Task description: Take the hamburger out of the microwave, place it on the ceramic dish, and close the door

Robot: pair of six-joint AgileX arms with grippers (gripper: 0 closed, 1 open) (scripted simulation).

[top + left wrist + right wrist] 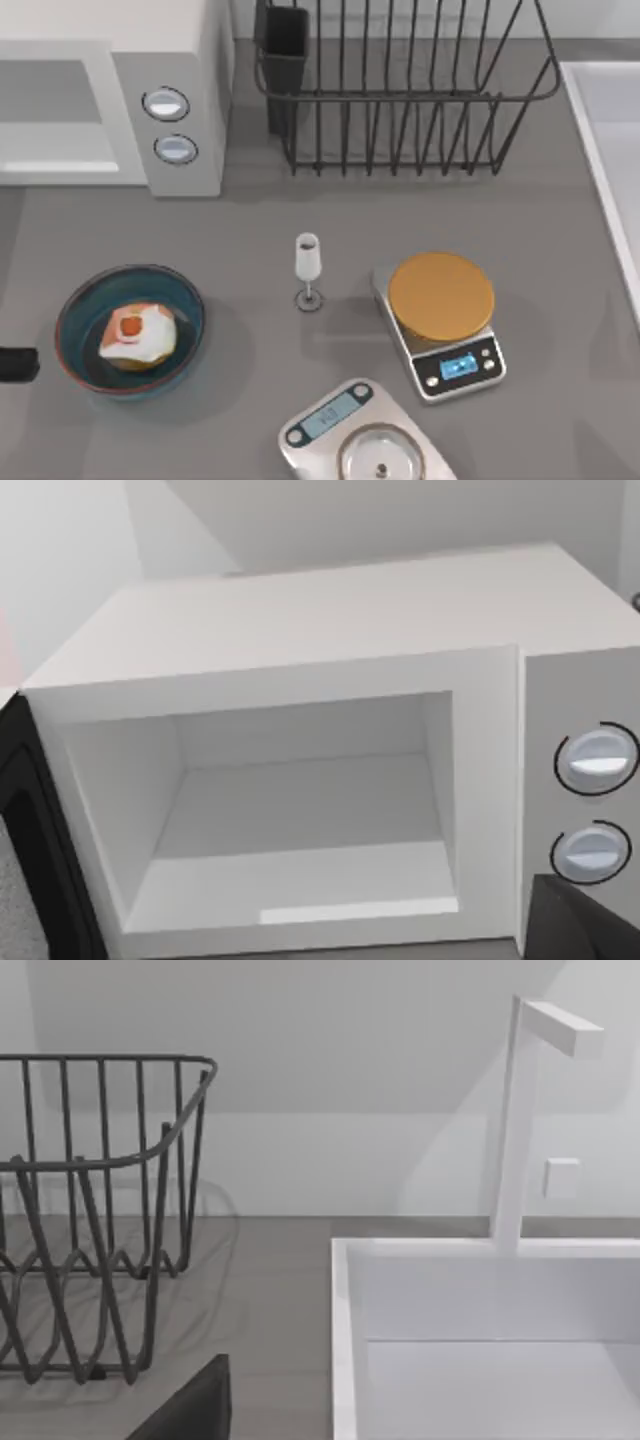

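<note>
One step is looking unfinished to me: the door (28, 850) is hanging open, a dark panel swung out on the far side of the cavity from the knobs, as the left wrist view is showing it. The microwave (180, 60) is sitting at 11 o'clock on the worktop (300, 210), and its grey cavity is lying bare.

The hamburger (137, 336) is resting inside the ceramic dish (70, 305) at about 8 o'clock, well apart from the microwave, so the carrying part seems done. The left tool (14, 365) is showing as a dark stub at the 9 o'clock edge, just beside the dish's rim. Whether it is wide or narrow I cannot tell, and I am seeing nothing held in it.

What the closing turns on, I would say, is this: the door is lying toward 12 o'clock from the left tool, standing upright with its long axis running out from the hinge. The left arm is plainly the nearer one. It would need to get outside the panel and sweep it toward 3 o'clock.

The right tool (190, 1412) is sitting parked over by the wire rack (400, 90) and the white sink (480, 1360), its state also beyond telling.

Elsewhere, a small glass (307, 268) is standing at the centre, an orange disc (440, 295) is lying on one scale, and a steel pan (380, 462) is sitting on the other at 6 o'clock.
</note>
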